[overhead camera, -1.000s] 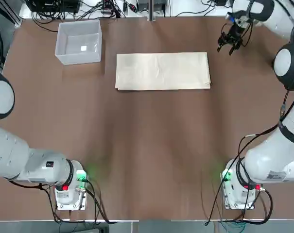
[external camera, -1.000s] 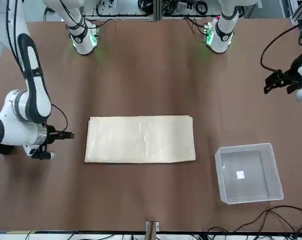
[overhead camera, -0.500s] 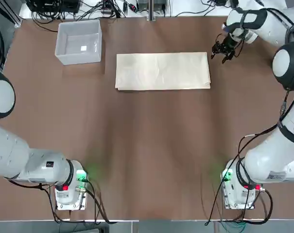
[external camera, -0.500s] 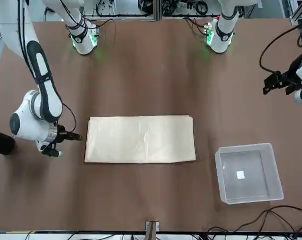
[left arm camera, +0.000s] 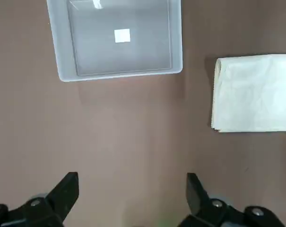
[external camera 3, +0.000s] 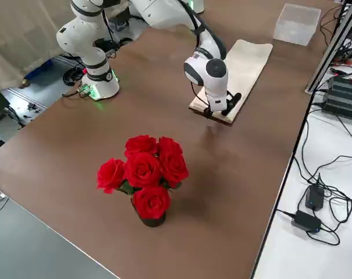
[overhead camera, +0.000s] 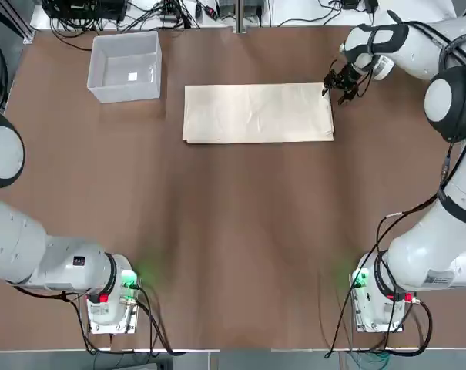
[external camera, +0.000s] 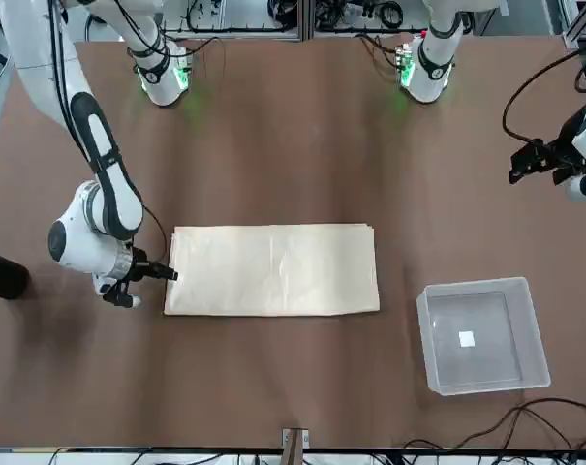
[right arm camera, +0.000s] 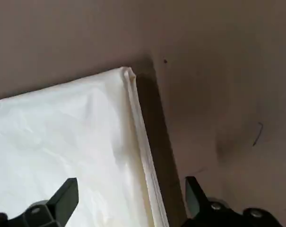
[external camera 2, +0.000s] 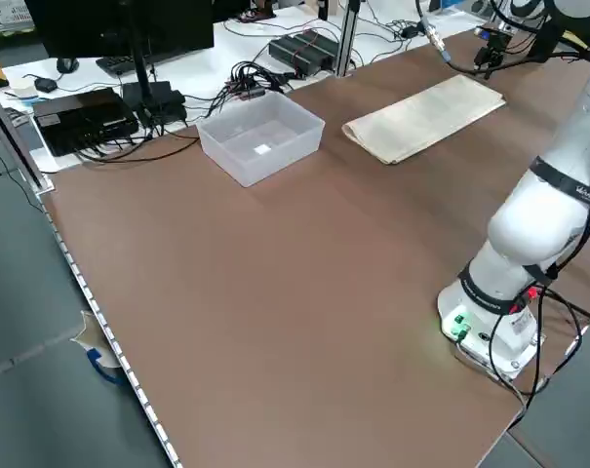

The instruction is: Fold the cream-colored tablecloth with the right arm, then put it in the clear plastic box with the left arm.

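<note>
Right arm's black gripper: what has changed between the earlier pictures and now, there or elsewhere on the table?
The right arm's black gripper moved left, in to the right end of the cream-colored folded tablecloth, fingers open. Nothing was taken hold of or let go. The tablecloth, the clear plastic box and the left arm's black gripper stayed about where they were.

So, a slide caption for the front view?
Open right gripper at the edge of the folded cream tablecloth, plastic box empty.
</note>
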